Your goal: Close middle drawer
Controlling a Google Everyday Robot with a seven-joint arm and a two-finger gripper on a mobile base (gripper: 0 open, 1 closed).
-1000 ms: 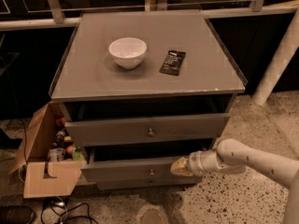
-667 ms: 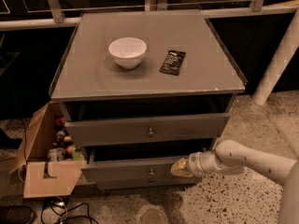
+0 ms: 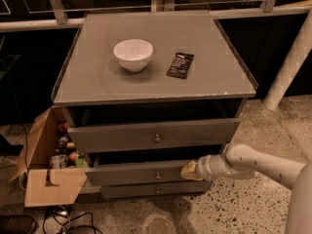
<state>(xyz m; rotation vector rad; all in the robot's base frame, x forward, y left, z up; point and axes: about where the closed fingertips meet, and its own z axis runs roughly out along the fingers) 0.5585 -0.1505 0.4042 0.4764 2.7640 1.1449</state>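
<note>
The middle drawer point(image 3: 131, 173) is a grey drawer with a small brass knob point(image 3: 157, 175). It stands partly pulled out of the grey cabinet, below the wider top drawer point(image 3: 122, 136), which is also pulled out. My gripper point(image 3: 189, 171) is at the right end of the middle drawer's front panel and touches it. The white arm point(image 3: 253, 165) reaches in from the lower right. The inside of the middle drawer is hidden in shadow under the top drawer.
The bottom drawer point(image 3: 131, 191) sticks out slightly near the floor. A white bowl point(image 3: 133, 54) and a black packet point(image 3: 180, 65) lie on the cabinet top point(image 3: 97, 82). An open cardboard box point(image 3: 48, 179) with bottles stands at the left. Cables point(image 3: 63, 216) lie on the floor.
</note>
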